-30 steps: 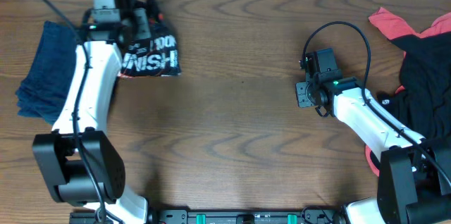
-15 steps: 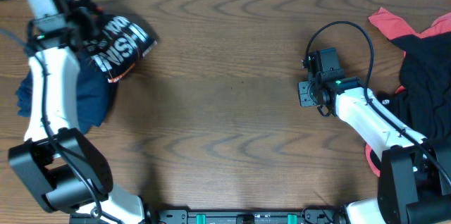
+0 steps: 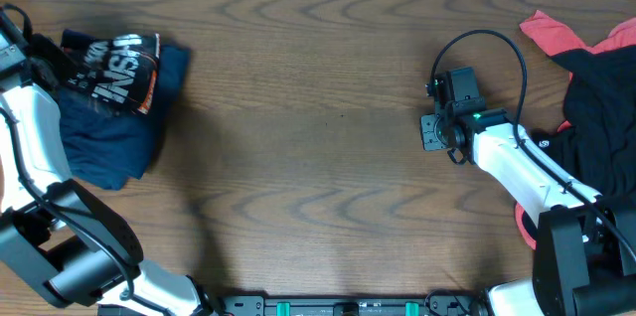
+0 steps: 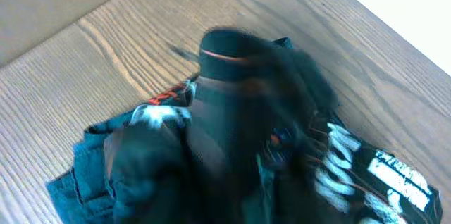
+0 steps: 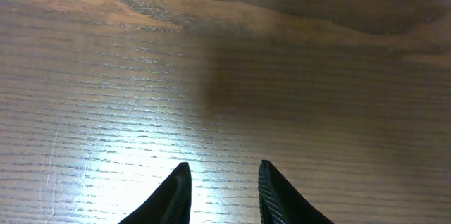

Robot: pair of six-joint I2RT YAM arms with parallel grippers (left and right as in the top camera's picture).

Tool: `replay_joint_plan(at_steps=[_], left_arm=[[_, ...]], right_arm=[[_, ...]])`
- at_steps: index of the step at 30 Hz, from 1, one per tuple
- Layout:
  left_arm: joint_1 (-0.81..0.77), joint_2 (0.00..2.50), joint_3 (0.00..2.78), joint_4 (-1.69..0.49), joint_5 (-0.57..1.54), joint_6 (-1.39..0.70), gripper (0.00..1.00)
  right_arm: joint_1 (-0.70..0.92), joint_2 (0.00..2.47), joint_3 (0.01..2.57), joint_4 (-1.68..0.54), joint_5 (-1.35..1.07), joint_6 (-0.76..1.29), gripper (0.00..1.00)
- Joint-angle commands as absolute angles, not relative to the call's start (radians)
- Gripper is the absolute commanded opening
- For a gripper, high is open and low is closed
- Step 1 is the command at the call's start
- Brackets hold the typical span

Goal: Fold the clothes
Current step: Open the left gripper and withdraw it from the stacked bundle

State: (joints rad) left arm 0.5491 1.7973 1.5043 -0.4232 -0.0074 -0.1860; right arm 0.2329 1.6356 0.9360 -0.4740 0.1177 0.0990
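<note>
Wooden tabletop [image 3: 318, 157] holds our folded black jersey [image 3: 111, 66] far left atop a navy garment [image 3: 109, 132] — left hand [image 3: 50, 53] opening, its grip released, right hand [image 5: 222, 185] spread, empty — so stacking looks nearly done, and next we likely fetch from the right pile [image 3: 596, 107].

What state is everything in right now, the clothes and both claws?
Black jersey with white lettering: folded, lying on the navy garment.
Navy garment: roughly folded, flat on the wooden table.
Black and coral-red garments: unfolded, heaped at the right edge.
Left gripper: at the jersey's edge; opening, holding nothing.
Right gripper: open, empty, above bare wood.
</note>
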Motion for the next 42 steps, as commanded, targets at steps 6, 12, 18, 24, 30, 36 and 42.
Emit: replay_joint_plan(at_steps=[6, 12, 18, 24, 30, 36, 42], left_arm=[[0.588, 1.813, 1.517, -0.417, -0.019, -0.197, 0.93], [0.585, 1.802, 1.517, -0.417, 0.078, -0.197, 0.93], [0.490, 1.802, 1.517, -0.393, 0.249, -0.118, 0.98], [0.238, 1.803, 1.517, -0.399, 0.247, -0.045, 0.98], [-0.008, 1.803, 1.517, -0.488, 0.177, -0.041, 0.98], [-0.068, 1.757, 1.517, -0.786, 0.165, -0.111, 0.98], [-0.069, 1.625, 1.445, -0.918, 0.160, -0.093, 0.98]], right_arm=[[0.225, 1.615, 0.953, -0.484, 0.131, 0.112, 0.31], [0.225, 1.615, 0.953, -0.471, 0.130, 0.112, 0.39], [0.225, 1.615, 0.953, -0.398, 0.062, 0.144, 0.52], [0.225, 1.616, 0.953, -0.217, -0.070, 0.217, 0.69], [0.165, 1.615, 0.963, -0.134, -0.089, 0.194, 0.79], [-0.004, 1.559, 1.095, -0.447, -0.131, 0.184, 0.92], [-0.085, 1.355, 1.097, -0.626, -0.127, 0.140, 0.97]])
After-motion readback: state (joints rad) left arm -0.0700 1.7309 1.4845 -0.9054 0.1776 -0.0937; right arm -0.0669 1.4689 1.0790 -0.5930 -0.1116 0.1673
